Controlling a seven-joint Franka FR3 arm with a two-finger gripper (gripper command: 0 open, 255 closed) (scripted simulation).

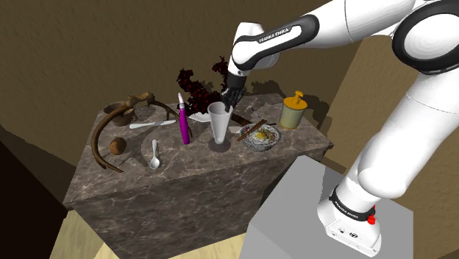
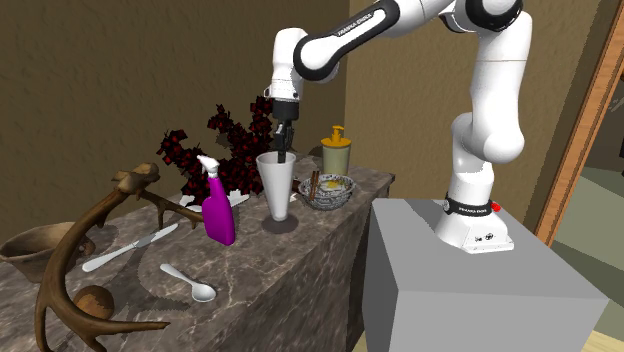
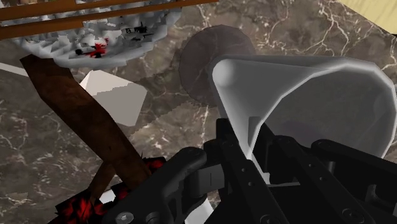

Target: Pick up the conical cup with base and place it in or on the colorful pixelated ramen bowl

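Conical cup [image 1: 218,123] stands upright on its round base on the marble table [image 1: 169,184], just beside the ramen bowl [image 1: 259,137] on the shoulder view's left. Cup renders translucent grey. The bowl has a grey pixelated rim, an egg inside and brown chopsticks across it.

Gripper [image 1: 230,108] comes down from above onto the cup's rim on the bowl side. In the wrist view the gripper [image 3: 251,143] straddles the cup wall [image 3: 305,95], one finger inside and one outside. The jaws are nearly together and appear to pinch the wall. Contact is partly hidden, so this is probable rather than certain. The cup base rests on the table in the second exterior view [image 2: 278,222].

Purple spray bottle [image 1: 184,122] stands on the cup's other side. White spoon [image 1: 154,156] lies in front of it.
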